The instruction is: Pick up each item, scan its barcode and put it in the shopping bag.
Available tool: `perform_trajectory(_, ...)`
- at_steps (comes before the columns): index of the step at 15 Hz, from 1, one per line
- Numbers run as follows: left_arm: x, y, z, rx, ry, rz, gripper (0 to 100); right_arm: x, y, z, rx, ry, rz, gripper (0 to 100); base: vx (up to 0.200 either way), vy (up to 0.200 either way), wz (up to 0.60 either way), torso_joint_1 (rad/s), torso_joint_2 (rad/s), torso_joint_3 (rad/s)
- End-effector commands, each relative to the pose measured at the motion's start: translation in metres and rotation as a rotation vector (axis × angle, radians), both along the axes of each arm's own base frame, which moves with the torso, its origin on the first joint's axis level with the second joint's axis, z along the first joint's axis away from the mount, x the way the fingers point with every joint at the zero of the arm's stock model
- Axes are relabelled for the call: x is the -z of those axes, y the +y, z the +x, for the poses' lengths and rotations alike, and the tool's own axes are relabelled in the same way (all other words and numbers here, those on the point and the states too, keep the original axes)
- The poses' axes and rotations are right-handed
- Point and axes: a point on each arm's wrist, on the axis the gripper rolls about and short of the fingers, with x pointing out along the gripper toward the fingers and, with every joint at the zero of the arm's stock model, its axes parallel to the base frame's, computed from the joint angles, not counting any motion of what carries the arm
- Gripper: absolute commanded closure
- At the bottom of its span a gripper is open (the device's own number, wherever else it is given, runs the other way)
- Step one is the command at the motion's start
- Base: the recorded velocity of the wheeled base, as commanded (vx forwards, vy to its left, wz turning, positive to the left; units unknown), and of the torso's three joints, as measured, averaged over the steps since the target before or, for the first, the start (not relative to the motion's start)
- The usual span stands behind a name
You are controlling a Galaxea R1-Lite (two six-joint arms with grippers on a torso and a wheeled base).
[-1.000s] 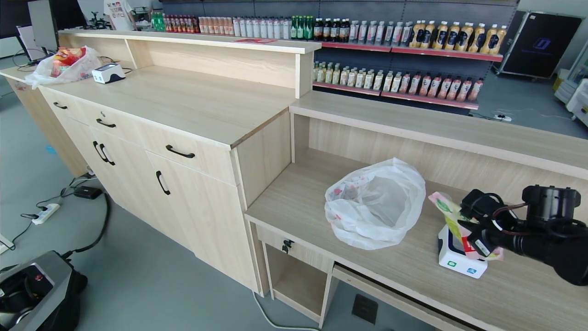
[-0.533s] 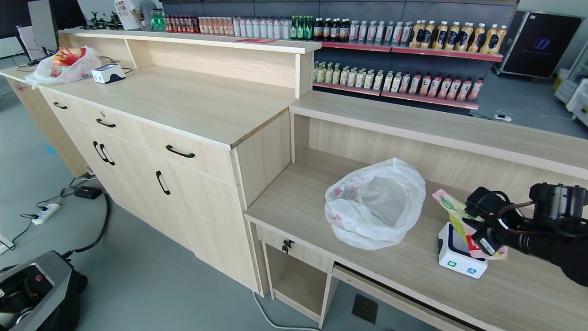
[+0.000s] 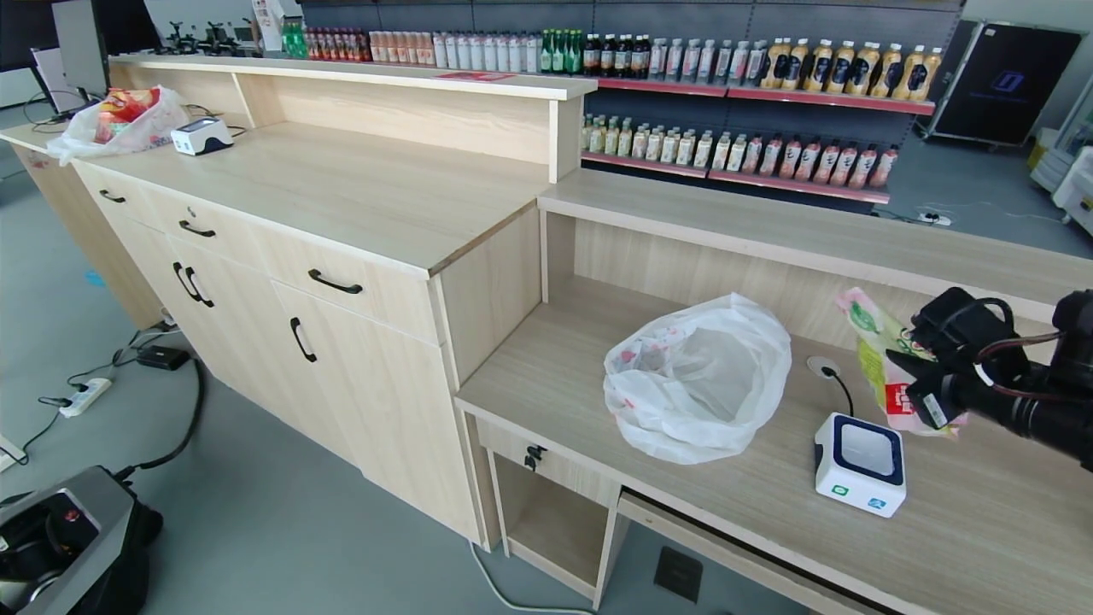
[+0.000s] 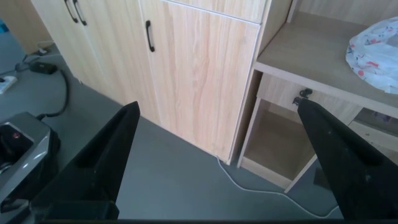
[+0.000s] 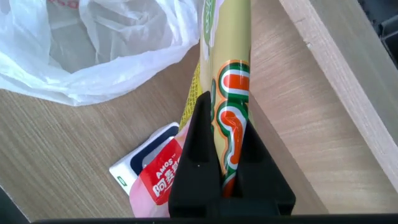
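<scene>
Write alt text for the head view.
The right hand grips a yellow-green plastic snack packet in the air near a white box-shaped barcode scanner on a pale wooden counter. An open white plastic shopping bag sits beside the scanner.

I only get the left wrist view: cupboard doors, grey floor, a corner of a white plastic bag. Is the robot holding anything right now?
Observer: Yes. The right gripper is shut on a snack packet, held in the air over the counter.
Operator: Is there something to scan it with?
Observer: A white barcode scanner sits on the counter beside the shopping bag, lower than the packet and not touching it.
</scene>
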Motion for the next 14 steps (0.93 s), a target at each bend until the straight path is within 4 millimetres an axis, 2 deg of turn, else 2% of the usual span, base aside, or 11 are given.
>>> perform_trajectory(1,0.000,0.000,0.000,-0.001,0.000,0.000,0,-0.024,0.003,-0.028,0.010,-0.080,0.016,100,0.000,0.000,0.00,0.000,0.00,0.000)
perform_trajectory(4,0.000,0.000,0.000,-0.001,0.000,0.000,0,-0.026,0.006,-0.030,0.015,-0.086,0.064,100,0.000,0.000,0.60,-0.001,0.00,0.004)
perform_trajectory(7,0.000,0.000,0.000,-0.001,0.000,0.000,0,-0.033,0.010,-0.014,0.056,-0.106,0.216,100,0.000,0.000,0.60,0.007,0.00,0.001)
perform_trajectory(11,0.000,0.000,0.000,-0.001,0.000,0.000,0,-0.015,0.008,0.004,0.097,-0.036,0.376,100,0.000,0.000,0.00,0.000,0.00,0.000)
perform_trajectory(14,0.000,0.000,0.000,-0.001,0.000,0.000,0,0.001,0.008,0.042,0.127,0.000,0.554,100,0.000,0.000,0.00,0.000,0.00,0.000)
